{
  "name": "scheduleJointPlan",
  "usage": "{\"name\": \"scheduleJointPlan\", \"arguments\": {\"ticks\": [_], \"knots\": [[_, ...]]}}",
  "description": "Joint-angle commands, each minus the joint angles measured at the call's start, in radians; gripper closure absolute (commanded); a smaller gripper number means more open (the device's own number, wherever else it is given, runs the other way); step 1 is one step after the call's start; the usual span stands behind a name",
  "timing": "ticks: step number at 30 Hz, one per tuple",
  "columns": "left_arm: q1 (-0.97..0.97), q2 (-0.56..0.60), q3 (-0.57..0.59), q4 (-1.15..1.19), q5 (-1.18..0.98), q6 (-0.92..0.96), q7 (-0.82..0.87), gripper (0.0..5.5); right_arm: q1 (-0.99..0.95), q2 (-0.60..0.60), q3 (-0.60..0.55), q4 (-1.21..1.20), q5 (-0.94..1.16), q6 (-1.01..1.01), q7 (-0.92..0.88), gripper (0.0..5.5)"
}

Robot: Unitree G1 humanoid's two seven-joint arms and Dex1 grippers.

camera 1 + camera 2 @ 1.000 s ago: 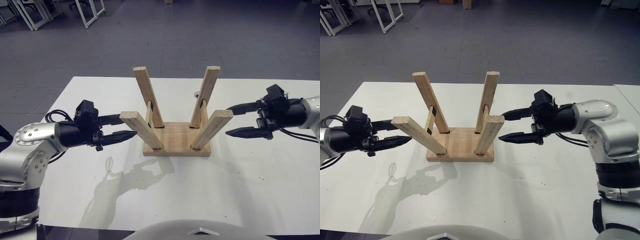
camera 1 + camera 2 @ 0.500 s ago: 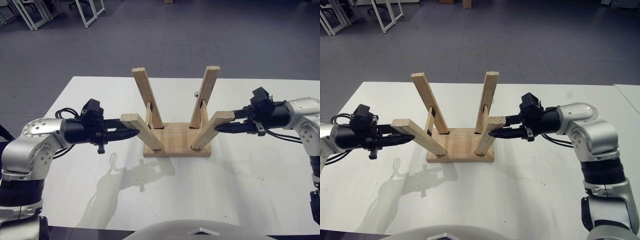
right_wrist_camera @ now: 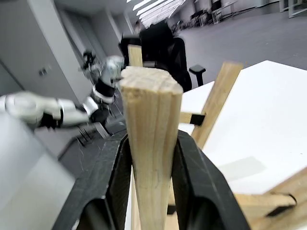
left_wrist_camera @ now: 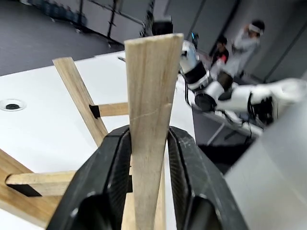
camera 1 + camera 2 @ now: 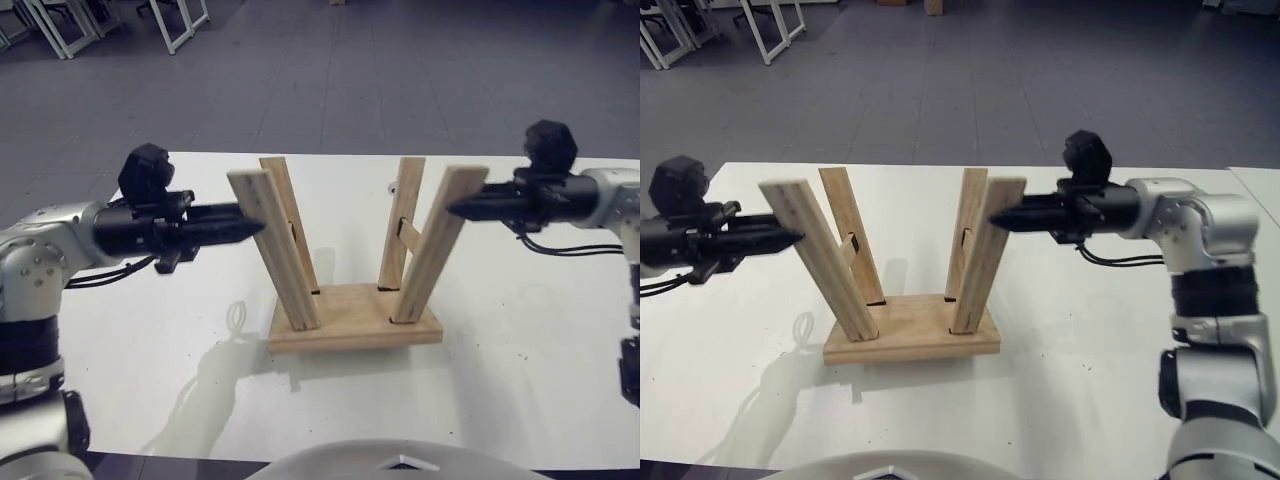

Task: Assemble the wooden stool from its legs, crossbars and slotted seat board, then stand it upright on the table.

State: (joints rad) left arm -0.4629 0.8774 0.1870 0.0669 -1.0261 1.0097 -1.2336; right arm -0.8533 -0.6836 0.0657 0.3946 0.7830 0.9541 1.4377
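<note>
The wooden stool is upside down, its seat board (image 5: 355,322) low over the white table (image 5: 540,330) with four legs pointing up. My left gripper (image 5: 252,226) is shut on the top end of the near left leg (image 5: 278,255); in the left wrist view its fingers (image 4: 114,158) clamp that leg (image 4: 148,96). My right gripper (image 5: 456,208) is shut on the top end of the near right leg (image 5: 432,250), as its fingers (image 3: 189,158) show. Short crossbars (image 5: 406,233) join near and far legs. Whether the board touches the table is unclear.
A small round mark (image 5: 392,187) lies on the table behind the stool. The table's far edge (image 5: 330,155) borders grey floor, with white frames (image 5: 60,25) standing far back left. Bare tabletop lies on both sides of the stool.
Both grippers went from open beside the near legs to shut on their top ends. They then rose, and the stool came nearer with its legs steeper.
</note>
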Motion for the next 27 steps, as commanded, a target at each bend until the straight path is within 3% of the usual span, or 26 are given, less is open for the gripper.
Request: {"name": "scheduleJointPlan", "arguments": {"ticks": [1,4,7,13,16,20,23,27], "knots": [[-0.207,-0.187,-0.145,0.503,0.216,0.006,0.145,3.72,-0.198,0.236,0.039,0.605,-0.225,-0.075,-0.321,3.66],[-0.279,-0.212,-0.1,0.736,0.275,-0.046,0.227,3.29,-0.253,0.292,-0.014,0.75,-0.243,-0.139,-0.416,3.16],[-0.348,-0.193,0.007,0.937,0.284,-0.144,0.349,3.23,-0.28,0.283,-0.115,0.849,-0.225,-0.223,-0.575,2.63],[-0.335,-0.142,0.133,1.04,0.268,-0.084,0.325,3.23,-0.268,0.238,-0.253,0.908,-0.25,-0.301,-0.693,2.58],[-0.253,-0.127,0.088,0.911,0.316,-0.056,0.26,3.23,-0.249,0.218,-0.194,0.867,-0.346,-0.325,-0.586,2.58],[0.091,-0.122,0.015,0.391,0.451,-0.36,0.213,3.23,-0.156,0.179,-0.015,0.685,-0.533,-0.511,-0.391,2.58],[0.313,-0.142,0.045,0.08,0.483,-0.54,0.183,2.84,-0.056,0.126,0.057,0.516,-0.59,-0.6,-0.263,2.55],[0.445,-0.111,-0.01,-0.043,0.556,-0.696,0.105,2.23,0.053,0.067,0.119,0.35,-0.614,-0.666,-0.083,1.89]]}}
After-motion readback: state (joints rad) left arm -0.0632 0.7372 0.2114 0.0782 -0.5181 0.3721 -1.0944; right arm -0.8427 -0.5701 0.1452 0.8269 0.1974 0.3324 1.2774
